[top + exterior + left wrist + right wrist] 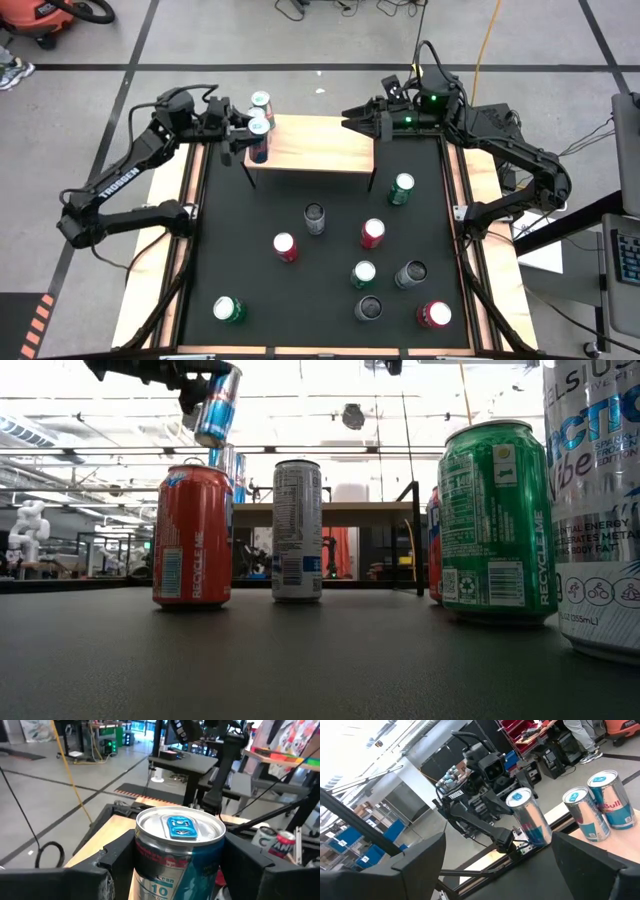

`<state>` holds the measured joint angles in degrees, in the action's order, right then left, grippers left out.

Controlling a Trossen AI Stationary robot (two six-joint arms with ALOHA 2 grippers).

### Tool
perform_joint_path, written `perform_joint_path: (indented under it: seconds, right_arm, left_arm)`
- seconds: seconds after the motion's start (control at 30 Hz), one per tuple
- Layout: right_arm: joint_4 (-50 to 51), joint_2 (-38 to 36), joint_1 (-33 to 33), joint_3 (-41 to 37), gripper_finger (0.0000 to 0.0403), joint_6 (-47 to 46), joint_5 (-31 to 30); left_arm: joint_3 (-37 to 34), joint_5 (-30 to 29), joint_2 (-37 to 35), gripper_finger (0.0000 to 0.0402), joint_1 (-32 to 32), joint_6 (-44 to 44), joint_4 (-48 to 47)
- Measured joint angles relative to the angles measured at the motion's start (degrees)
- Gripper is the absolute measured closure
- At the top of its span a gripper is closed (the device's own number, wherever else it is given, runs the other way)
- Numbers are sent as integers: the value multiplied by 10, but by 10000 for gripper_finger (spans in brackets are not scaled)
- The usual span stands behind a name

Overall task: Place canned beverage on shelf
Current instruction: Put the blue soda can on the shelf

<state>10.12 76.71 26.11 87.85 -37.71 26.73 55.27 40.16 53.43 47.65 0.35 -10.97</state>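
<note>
My left tool [243, 128] is pinching a blue-and-silver can [259, 128], fingers [117, 860] pressing on both its sides, holding it tilted in the air over the far-left end of the shelf [315, 145]. The can's top with its blue tab is showing closed in the left wrist view. Two more blue-and-silver cans [602, 805] are standing upright side by side on that same left end of the shelf, just beside the held one. The shelf is sitting at the far edge of the worktop [250, 280].

My right tool [352, 118] is hovering over the far-right end of the shelf with fingers spread, gripping nothing.

Cans standing upright on the worktop near side of the shelf: a green can [402, 188] at right, a dark can [314, 218] in the middle, a red can [372, 233] and another red can [285, 246], a green-sided can [363, 273], two more dark cans [410, 273] near right, a red one [434, 315] at near right, and a green one [228, 310] at near left. All tops seen are looking closed.
</note>
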Motion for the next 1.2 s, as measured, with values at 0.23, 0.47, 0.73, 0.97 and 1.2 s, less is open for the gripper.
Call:
perform_joint_path:
  seconds: [0.23,0.47,0.73,0.97,1.2]
  right_arm:
    - [0,0,-8,0,62,-4,-12]
    - [0,0,-24,0,62,11,-31]
    - [0,0,-34,0,62,25,-44]
    - [0,1,-44,0,62,25,-60]
    - [-1,24,-85,0,62,31,-86]
  left_arm:
    - [-25,3,1,165,0,64,-4]
    - [-24,3,1,165,0,125,-15]
    - [-24,2,5,165,0,166,-44]
    - [-24,-2,17,165,4,166,-45]
    - [-38,17,15,165,31,139,-42]
